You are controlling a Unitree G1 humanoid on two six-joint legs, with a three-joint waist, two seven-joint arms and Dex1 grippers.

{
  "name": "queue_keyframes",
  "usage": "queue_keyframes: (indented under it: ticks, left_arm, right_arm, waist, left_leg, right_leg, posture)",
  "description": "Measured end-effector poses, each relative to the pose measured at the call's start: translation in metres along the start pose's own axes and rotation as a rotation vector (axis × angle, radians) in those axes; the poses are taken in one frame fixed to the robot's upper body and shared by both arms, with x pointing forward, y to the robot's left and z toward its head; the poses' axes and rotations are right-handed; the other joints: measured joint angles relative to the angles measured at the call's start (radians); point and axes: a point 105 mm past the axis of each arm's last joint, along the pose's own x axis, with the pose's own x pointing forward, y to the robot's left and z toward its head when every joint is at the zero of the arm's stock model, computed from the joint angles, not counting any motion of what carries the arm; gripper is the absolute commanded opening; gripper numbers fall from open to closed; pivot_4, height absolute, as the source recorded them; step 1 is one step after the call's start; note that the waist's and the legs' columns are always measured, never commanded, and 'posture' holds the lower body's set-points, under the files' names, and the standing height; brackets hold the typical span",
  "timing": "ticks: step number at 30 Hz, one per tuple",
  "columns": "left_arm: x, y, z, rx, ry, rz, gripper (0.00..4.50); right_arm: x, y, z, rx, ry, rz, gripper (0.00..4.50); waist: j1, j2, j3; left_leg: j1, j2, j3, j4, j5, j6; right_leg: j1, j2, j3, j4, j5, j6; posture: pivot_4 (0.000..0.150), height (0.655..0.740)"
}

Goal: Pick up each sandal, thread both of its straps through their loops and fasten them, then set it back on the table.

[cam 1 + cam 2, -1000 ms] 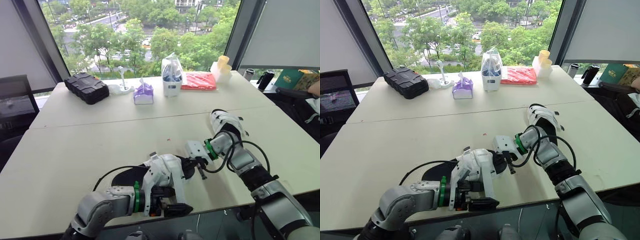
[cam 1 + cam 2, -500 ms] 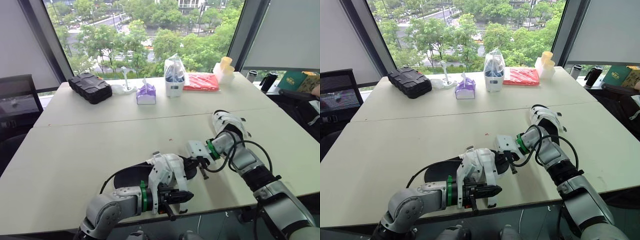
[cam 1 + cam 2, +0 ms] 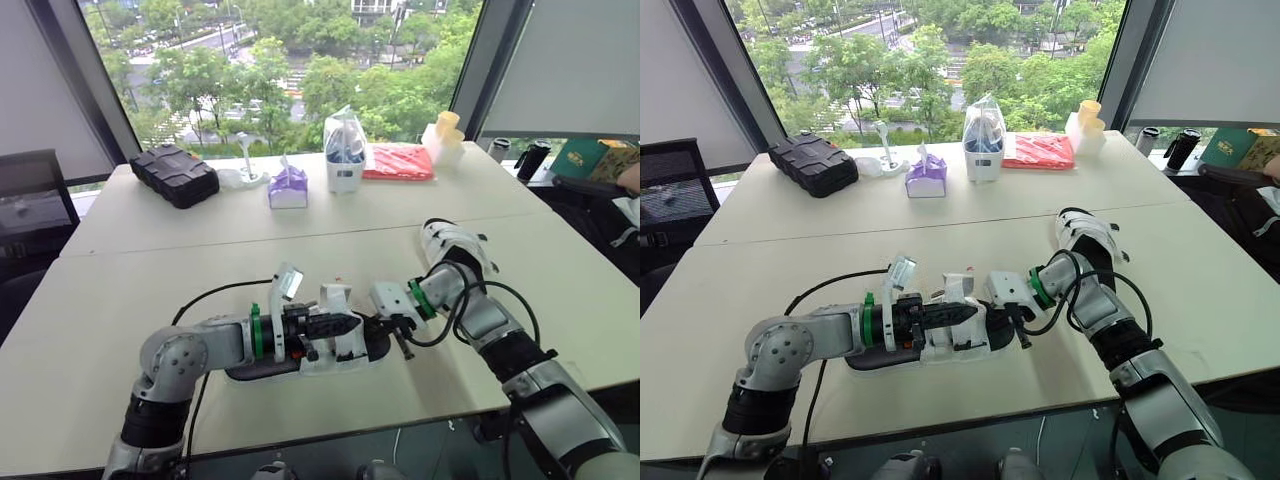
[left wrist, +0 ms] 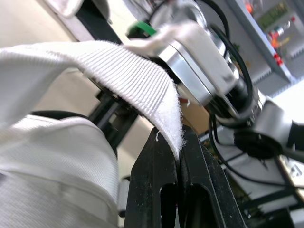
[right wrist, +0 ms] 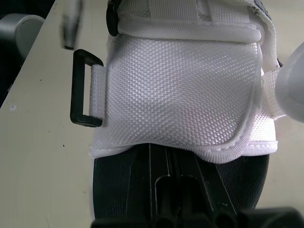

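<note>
Left claw clamped shut on one white, ribbed woven strap; right claw closed on the right end of the sandal, lower centre, flat on the pale desk. Smooth black sole, white mesh upper, one black rectangular loop. Further back, right of centre, a second sandal. Two sandals in all.

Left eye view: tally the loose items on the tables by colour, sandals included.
Black and white: 2, near sandal and far sandal
Black: 1, case
White: 2, small stand and bagged container
Purple: 1, tissue box
Red: 1, packet
Pale yellow: 1, cup stack
Total: 8
</note>
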Motion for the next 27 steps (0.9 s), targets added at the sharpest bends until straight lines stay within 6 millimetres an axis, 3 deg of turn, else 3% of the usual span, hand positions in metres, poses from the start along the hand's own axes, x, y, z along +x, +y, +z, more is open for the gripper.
queue_keyframes:
  ticks: [8,27]
  left_arm:
    - [0.010,0.012,0.003,-0.051,-0.015,0.023,0.04]
    - [0.016,0.010,-0.009,-0.101,-0.019,0.026,0.04]
  right_arm:
    - [0.002,-0.001,0.001,-0.014,-0.005,-0.005,0.00]
    - [0.001,-0.001,0.000,-0.021,0.002,-0.007,0.00]
  waist:
    - [-0.007,0.000,0.000]
    - [-0.006,0.000,0.000]
  left_leg:
    - [0.000,0.000,0.000,0.000,0.000,0.000]
    - [0.001,0.000,0.000,0.000,0.000,0.000]
  right_leg:
    - [0.000,0.000,0.000,0.000,0.000,0.000]
    - [0.000,0.000,0.001,0.000,0.000,0.000]
  posture:
    - [0.150,0.7400]
    - [0.150,0.7400]
